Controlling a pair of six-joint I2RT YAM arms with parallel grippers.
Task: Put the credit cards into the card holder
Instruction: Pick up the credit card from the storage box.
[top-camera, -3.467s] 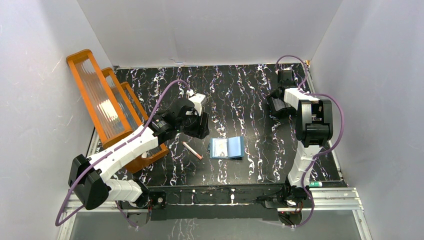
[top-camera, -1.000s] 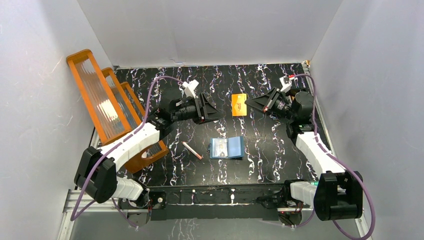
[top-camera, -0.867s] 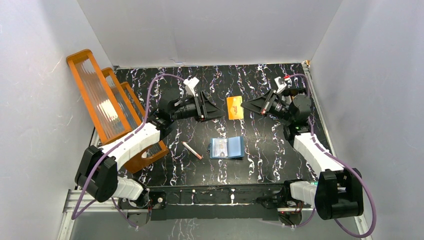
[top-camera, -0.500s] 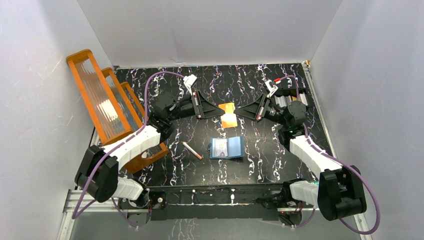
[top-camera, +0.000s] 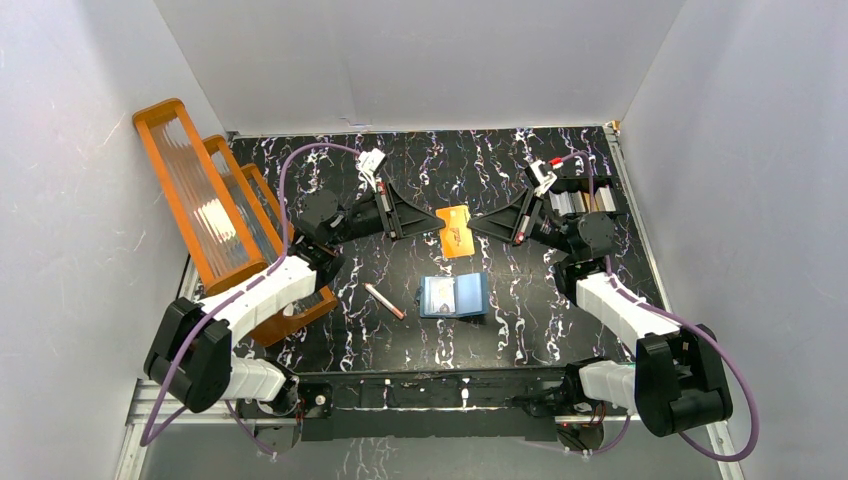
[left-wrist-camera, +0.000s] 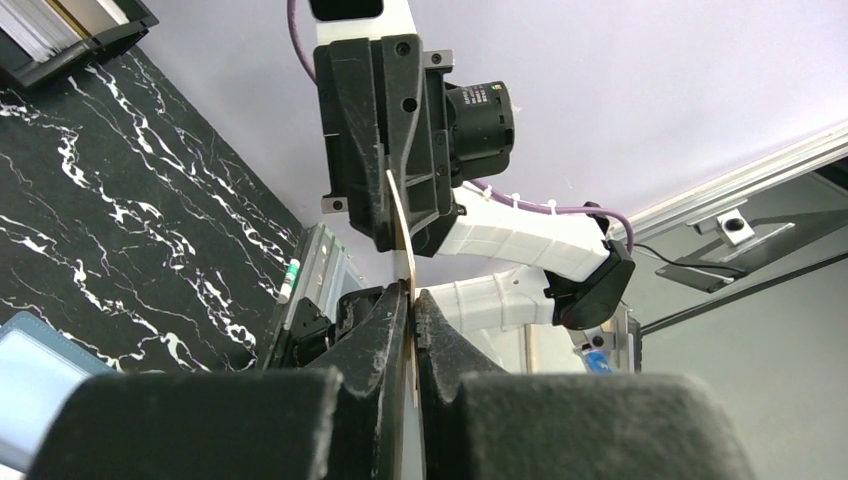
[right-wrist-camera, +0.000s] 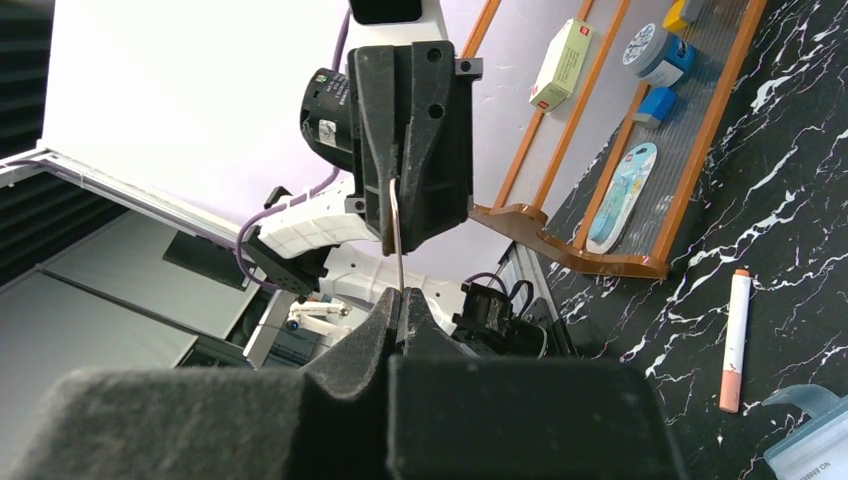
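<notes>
Handoff, I reckon: left gripper (top-camera: 437, 222) and right gripper (top-camera: 472, 228) are both clamped on opposite edges of the orange credit card (top-camera: 455, 230), held up between them for a regrip. Card holder (top-camera: 455, 295) lies open just below.

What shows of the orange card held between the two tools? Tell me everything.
The orange card is a thin, flat, plastic-looking rectangle with faint print, held in the air beyond the open card holder. The left tool pinches one edge and the right tool the opposite one. Both wrist views show it edge-on.
</notes>
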